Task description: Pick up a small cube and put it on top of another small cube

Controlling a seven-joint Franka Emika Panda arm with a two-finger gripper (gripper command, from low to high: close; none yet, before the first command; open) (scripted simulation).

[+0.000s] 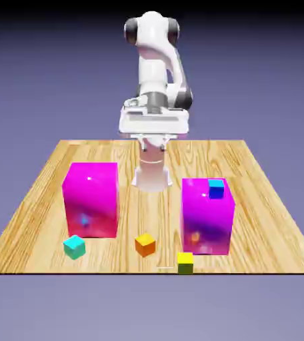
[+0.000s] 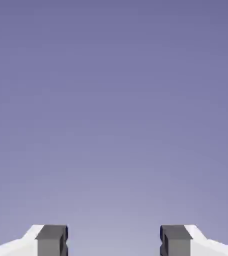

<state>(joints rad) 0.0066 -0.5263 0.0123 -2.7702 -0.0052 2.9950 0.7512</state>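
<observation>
Wooden table (image 1: 131, 256) bears the orange cube (image 1: 145, 245), turned cornerwise.

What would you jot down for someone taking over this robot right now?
Hand: open, nothing in it, up by the arm; its own camera shows only backdrop between the fingertips.
Yellow-topped cube: at the table's near edge, in front of the right magenta block in the exterior view.
Orange cube: on the table between the two magenta blocks, nearer the camera.
Done: no stacking; the two cubes sit apart.
Left: grasp one small cube, set it on the other, let go.
</observation>
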